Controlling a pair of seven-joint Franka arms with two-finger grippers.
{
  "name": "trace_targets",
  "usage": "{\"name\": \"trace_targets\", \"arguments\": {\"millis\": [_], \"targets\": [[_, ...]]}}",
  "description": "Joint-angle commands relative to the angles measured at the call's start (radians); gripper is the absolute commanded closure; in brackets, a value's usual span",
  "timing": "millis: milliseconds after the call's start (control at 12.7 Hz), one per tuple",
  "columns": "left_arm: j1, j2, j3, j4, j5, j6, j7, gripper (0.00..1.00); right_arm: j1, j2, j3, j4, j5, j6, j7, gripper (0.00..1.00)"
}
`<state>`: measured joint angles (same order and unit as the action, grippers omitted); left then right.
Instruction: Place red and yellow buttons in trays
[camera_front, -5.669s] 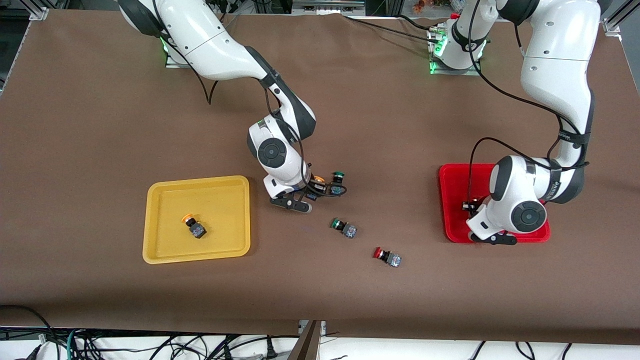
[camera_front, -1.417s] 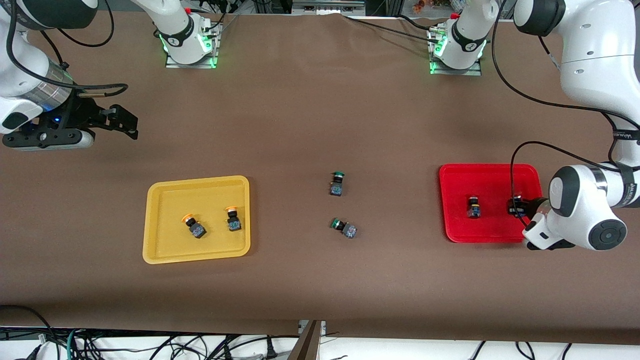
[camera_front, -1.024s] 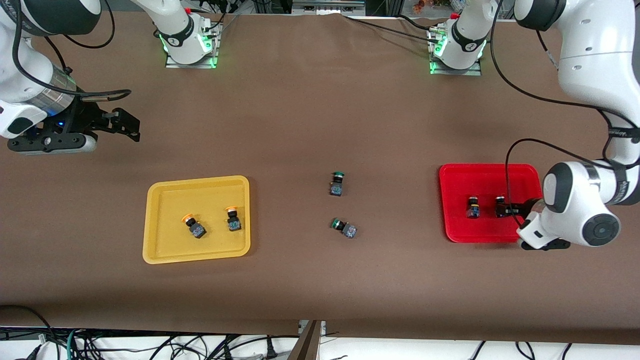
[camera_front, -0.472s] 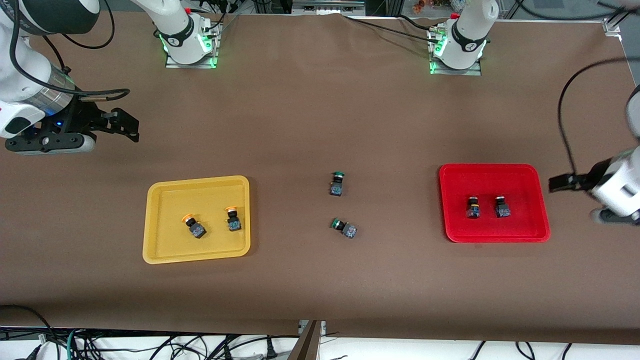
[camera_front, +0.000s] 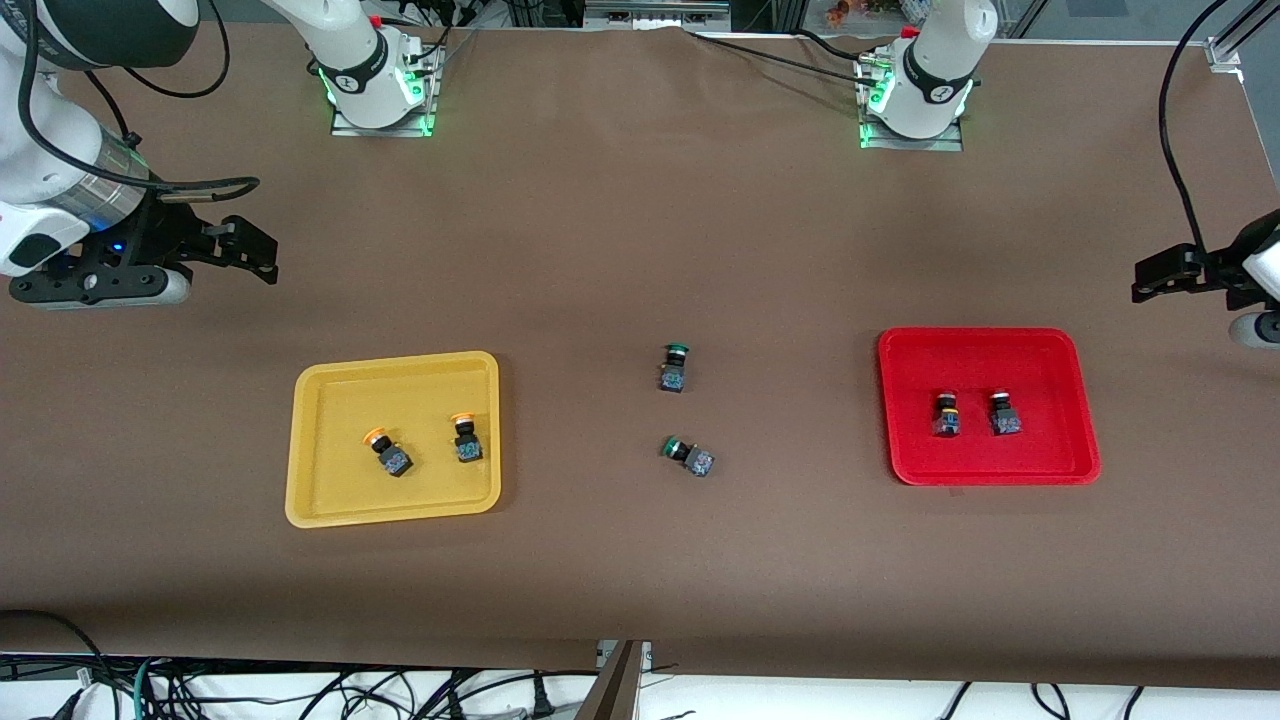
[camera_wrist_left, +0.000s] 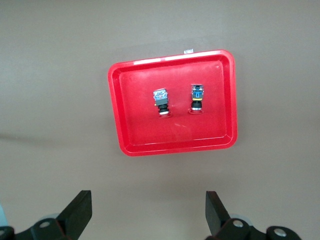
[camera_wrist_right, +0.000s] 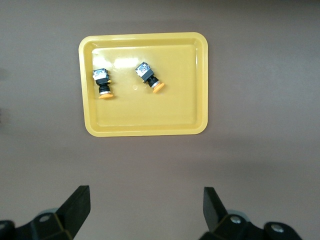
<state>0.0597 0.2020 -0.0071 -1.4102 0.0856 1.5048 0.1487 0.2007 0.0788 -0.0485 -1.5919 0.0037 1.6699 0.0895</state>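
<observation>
— Two yellow-capped buttons, where are they?

— Both lie in the yellow tray (camera_front: 310, 505), toward the right arm's end of the table. One yellow-capped button (camera_front: 386, 451) sits near the tray's middle; the other yellow-capped button (camera_front: 465, 438) lies beside it, closer to the table's centre and apart from it. The right wrist view shows the same pair inside the rim.

— And the red ones?

— In the red tray (camera_front: 985, 345), toward the left arm's end. One red-capped button (camera_front: 946, 414) and the second red-capped button (camera_front: 1003, 413) lie side by side, close but not touching, caps pointing toward the robots' bases.

— What about the green ones?

— Two green-capped switches rest on the bare table (camera_front: 640, 570) between the trays: one green-capped switch (camera_front: 674, 367) farther from the front camera, the other green-capped switch (camera_front: 688, 455) nearer to it.

— The grippers?

— The right gripper (camera_front: 245, 245) hangs over the table at its own end, well apart from the yellow tray, fingers spread wide and holding nothing. The left gripper (camera_front: 1160, 275) hangs over the table near its end, just outside the red tray's corner; its wrist view shows the fingers (camera_wrist_left: 77, 212) parted and empty.
</observation>
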Motion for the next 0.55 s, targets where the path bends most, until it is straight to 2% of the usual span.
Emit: {"name": "trace_targets", "arguments": {"millis": [0, 79, 157, 472], "targets": [[0.037, -0.16, -0.032, -0.235, -0.013, 0.144, 0.017, 0.0, -0.003, 0.006, 0.002, 0.024, -0.005, -0.022, -0.01, 0.0], [0.058, -0.194, -0.08, -0.278, -0.01, 0.159, 0.002, 0.0, -0.003, 0.006, 0.002, 0.024, -0.005, -0.022, -0.01, 0.0], [0.058, -0.202, -0.088, -0.289, -0.004, 0.16, -0.001, 0.0, -0.003, 0.006, 0.002, 0.024, -0.005, -0.022, -0.01, 0.0], [0.006, -0.207, -0.054, -0.292, -0.01, 0.157, -0.003, 0.0, -0.001, 0.007, 0.004, 0.024, -0.005, -0.024, -0.01, 0.0]]}}
